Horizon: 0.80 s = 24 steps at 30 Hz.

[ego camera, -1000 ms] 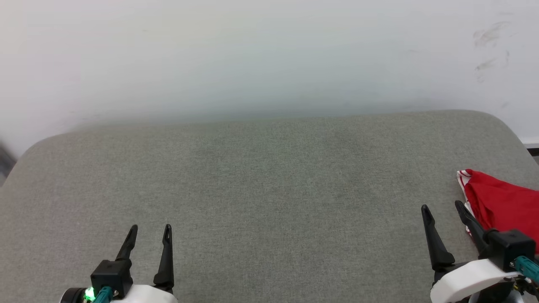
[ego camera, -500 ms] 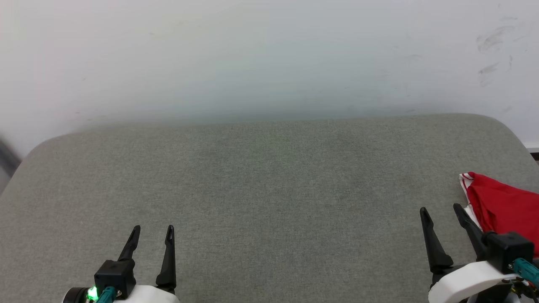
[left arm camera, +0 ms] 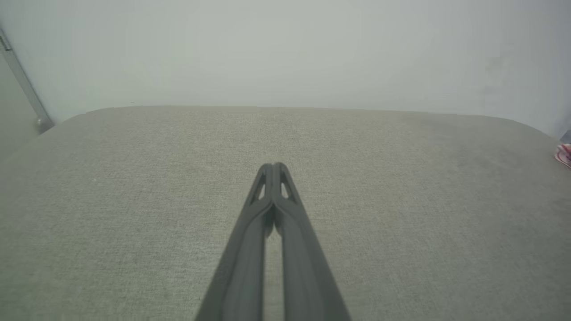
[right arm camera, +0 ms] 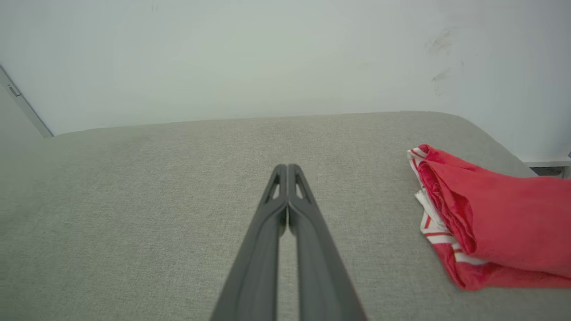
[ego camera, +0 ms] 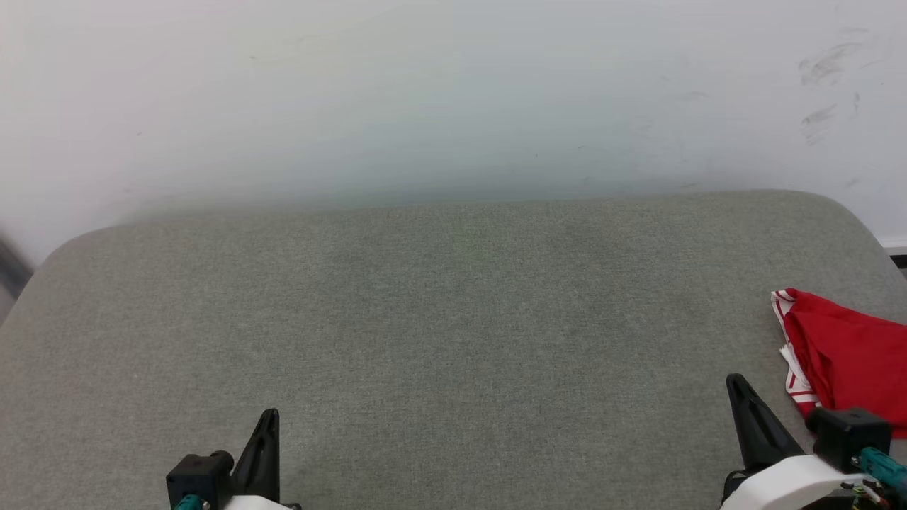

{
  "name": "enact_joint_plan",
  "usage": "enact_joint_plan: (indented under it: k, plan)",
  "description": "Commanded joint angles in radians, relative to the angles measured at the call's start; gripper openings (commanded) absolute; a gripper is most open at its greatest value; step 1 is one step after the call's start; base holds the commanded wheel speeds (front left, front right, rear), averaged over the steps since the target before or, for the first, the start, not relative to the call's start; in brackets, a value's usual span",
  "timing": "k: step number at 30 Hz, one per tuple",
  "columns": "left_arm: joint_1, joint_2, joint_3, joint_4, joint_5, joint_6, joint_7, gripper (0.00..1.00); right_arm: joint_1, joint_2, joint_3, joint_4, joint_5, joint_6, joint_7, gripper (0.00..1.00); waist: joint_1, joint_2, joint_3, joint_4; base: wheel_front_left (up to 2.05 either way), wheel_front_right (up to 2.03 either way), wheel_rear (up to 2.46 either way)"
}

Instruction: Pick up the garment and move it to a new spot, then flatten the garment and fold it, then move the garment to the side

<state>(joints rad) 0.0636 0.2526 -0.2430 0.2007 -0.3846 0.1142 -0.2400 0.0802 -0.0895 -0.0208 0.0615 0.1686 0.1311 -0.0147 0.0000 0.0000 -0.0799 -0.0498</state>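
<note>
Wide table (ego camera: 453,319) covered in grey-green woven fabric, padded-looking, far corners rounded; plain surface with a few faint darker patches toward the middle; backed along the far edge by a pale, off-white wall (ego camera: 425,92); dark scuff marks (ego camera: 822,64) on the wall's upper right, above the table's far right corner; thin grey rail (left arm camera: 22,84) slanting down the wall at the left of the left wrist view, ending near the table's corner; white ledge (right arm camera: 544,159) at the wall's foot, far right, dark gap beneath.
</note>
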Motion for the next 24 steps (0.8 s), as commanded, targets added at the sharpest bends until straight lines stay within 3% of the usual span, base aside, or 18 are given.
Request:
enact_joint_plan:
  k: [1,24]
  plan:
    - [-0.023,0.002,0.018,-0.012,-0.037,-0.007,0.007,0.00,-0.027,0.001,-0.007,-0.009,0.046,0.000,0.005,0.00,0.0000,0.0000,0.001,0.001,0.00,0.00,0.00]
    - [-0.071,-0.058,0.119,0.004,-0.387,-0.078,0.109,0.00,-0.075,0.012,-0.029,0.042,0.459,0.000,0.038,0.00,0.0000,0.0000,0.017,0.010,0.00,0.00,0.00]
